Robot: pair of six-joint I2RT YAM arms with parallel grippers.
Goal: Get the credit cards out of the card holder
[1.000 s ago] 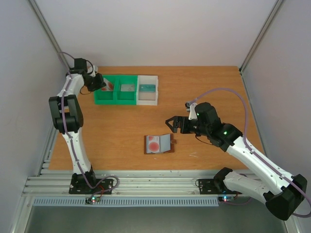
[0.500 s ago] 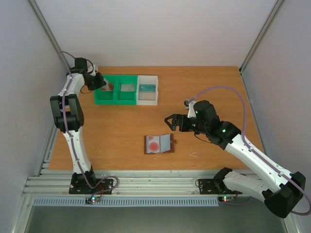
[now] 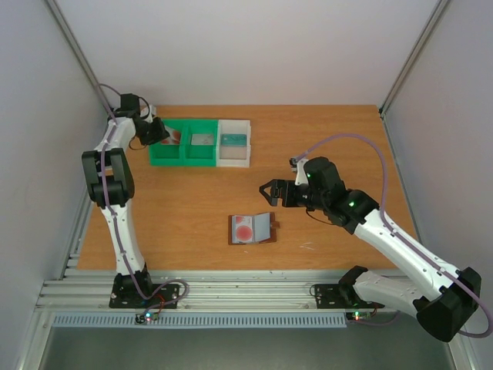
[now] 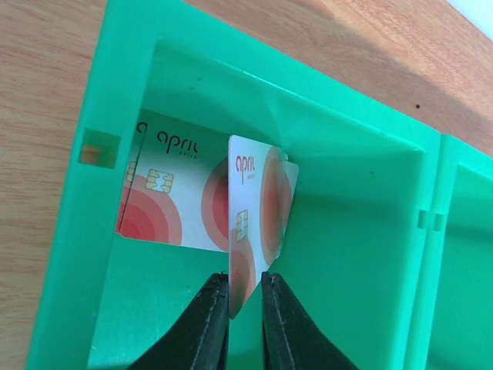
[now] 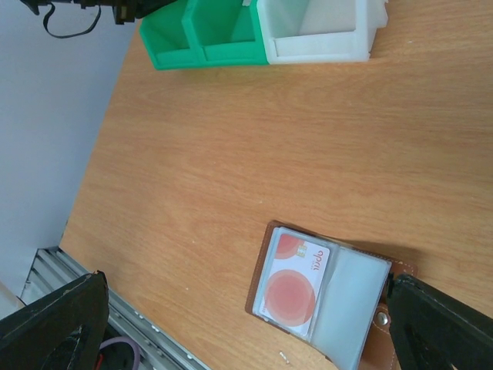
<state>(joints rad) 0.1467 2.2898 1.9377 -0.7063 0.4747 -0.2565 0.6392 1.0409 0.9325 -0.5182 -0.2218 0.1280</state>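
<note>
One red card (image 5: 295,281) shows in the wallet (image 5: 379,345): thin, stiff, slick, I'd pinch its edge. Right gripper (image 3: 271,193) gapes wide; left gripper (image 4: 245,291) straddles a binned card (image 4: 258,208), grip unclear.

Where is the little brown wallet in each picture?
Top external: wallet lies open in the centre, below the green bin.
Left wrist: not in it; this view looks into the green bin.
Right wrist: lower right; green bin at top left.
Shared landmark: the green bin.
</note>
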